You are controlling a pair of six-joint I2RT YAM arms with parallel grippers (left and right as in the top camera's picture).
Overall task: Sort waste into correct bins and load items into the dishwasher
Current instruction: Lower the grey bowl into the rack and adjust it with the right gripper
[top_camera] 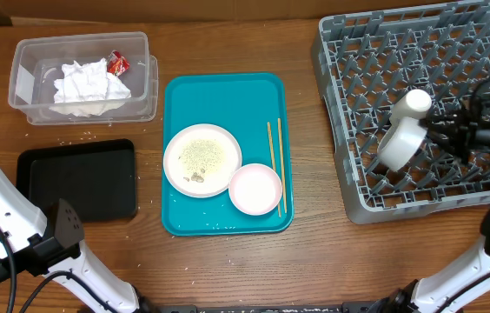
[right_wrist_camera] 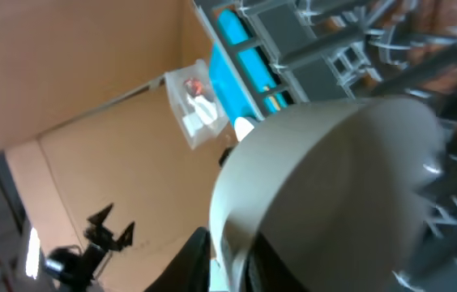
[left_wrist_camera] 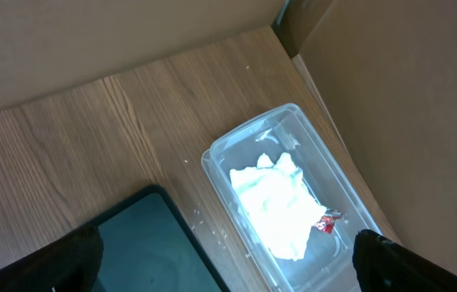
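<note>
One-sidedly pinching white cup (top_camera: pixel 401 139), seemingly by its rim, with right gripper (top_camera: pixel 432 130) clamping at three o'clock over dish rack (top_camera: pixel 384 52), risking slipping and wedging between tines.

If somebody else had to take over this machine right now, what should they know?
Left gripper: open, holding nothing, hovering above the clear bin and the black tray.
Right gripper: shut on a white cup, tipped on its side over the grey dish rack.
Done: the crumpled tissue and red wrapper lie in the clear bin.
Left: seat the cup in the rack. Then deal with the crumb-covered plate, the small bowl and the chopsticks, all on the teal tray.
</note>
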